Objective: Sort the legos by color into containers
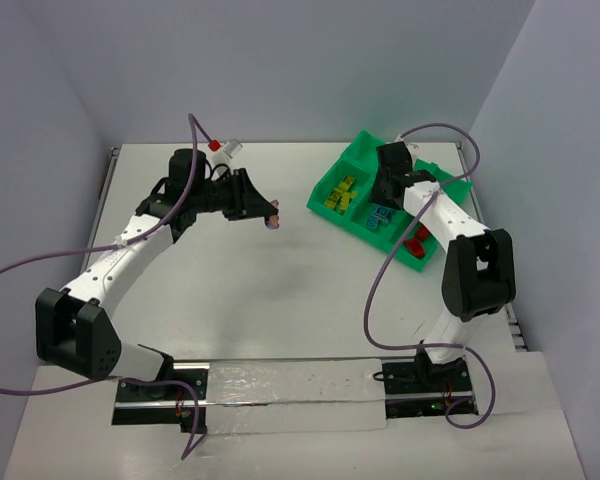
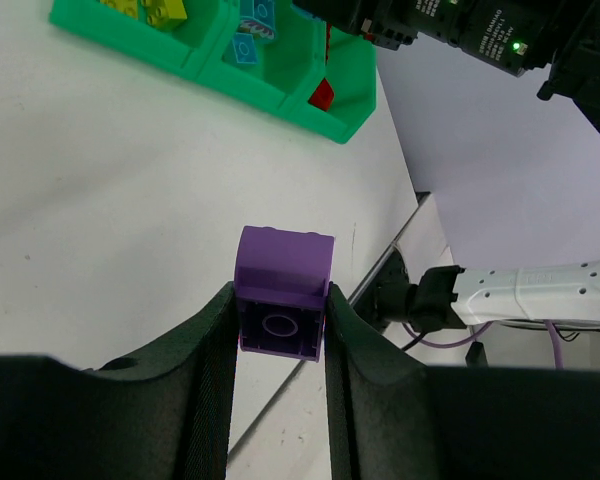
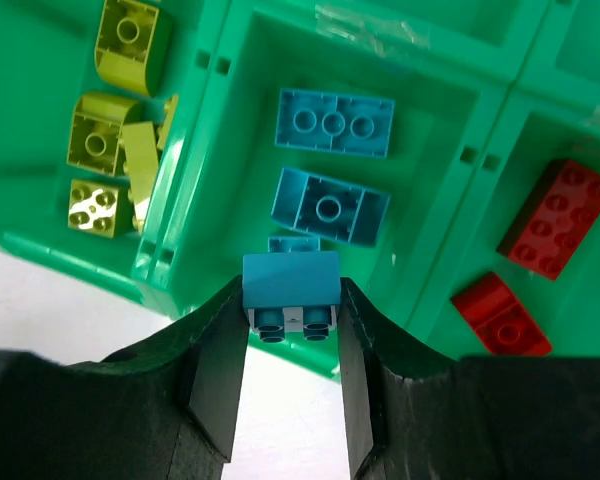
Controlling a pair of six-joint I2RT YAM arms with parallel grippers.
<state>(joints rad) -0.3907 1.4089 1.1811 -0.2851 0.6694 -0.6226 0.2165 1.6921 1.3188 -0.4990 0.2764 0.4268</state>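
Observation:
My left gripper (image 2: 280,320) is shut on a purple brick (image 2: 283,290) and holds it above the white table, left of the tray; it shows in the top view too (image 1: 273,215). My right gripper (image 3: 292,305) is shut on a cyan-blue brick (image 3: 291,280) and holds it above the near edge of the green tray's (image 3: 430,120) middle compartment, which holds cyan bricks (image 3: 332,124). Olive-yellow bricks (image 3: 105,140) lie in the left compartment, red bricks (image 3: 555,215) in the right one. In the top view the right gripper (image 1: 388,190) is over the tray (image 1: 363,150).
A small red and clear object (image 1: 223,146) is the camera and cable plug on the left arm's wrist. The right arm's base (image 2: 540,295) and the table's edge show in the left wrist view. Walls close in the table at the back and sides.

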